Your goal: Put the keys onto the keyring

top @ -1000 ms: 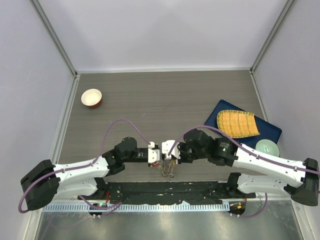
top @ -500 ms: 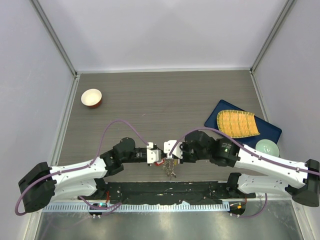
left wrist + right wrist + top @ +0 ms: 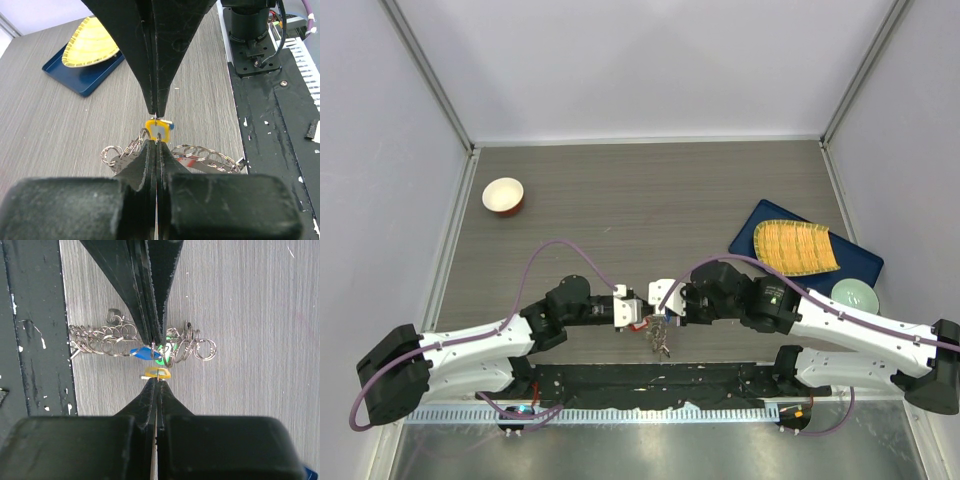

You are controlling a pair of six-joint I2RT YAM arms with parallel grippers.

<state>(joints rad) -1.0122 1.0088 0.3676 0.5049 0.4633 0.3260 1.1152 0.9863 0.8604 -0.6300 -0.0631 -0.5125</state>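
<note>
Yellow-tagged key (image 3: 157, 373) sat pinched in the closed right gripper (image 3: 157, 382), tip to tip with the closed left gripper (image 3: 157, 144), beside other keys (image 3: 142, 353) and linked rings (image 3: 100, 337) at the table's (image 3: 640, 200) near edge.

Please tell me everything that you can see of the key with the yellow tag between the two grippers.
The yellow-tagged key is small: a yellow plastic tag, squarish with rounded corners, around a silver metal centre; its blade is not visible. It is pinched between the shut tips of the right gripper, with the left gripper facing it from the opposite side. It seems raised above a tangle of silver rings that carries blue and green tags.
</note>
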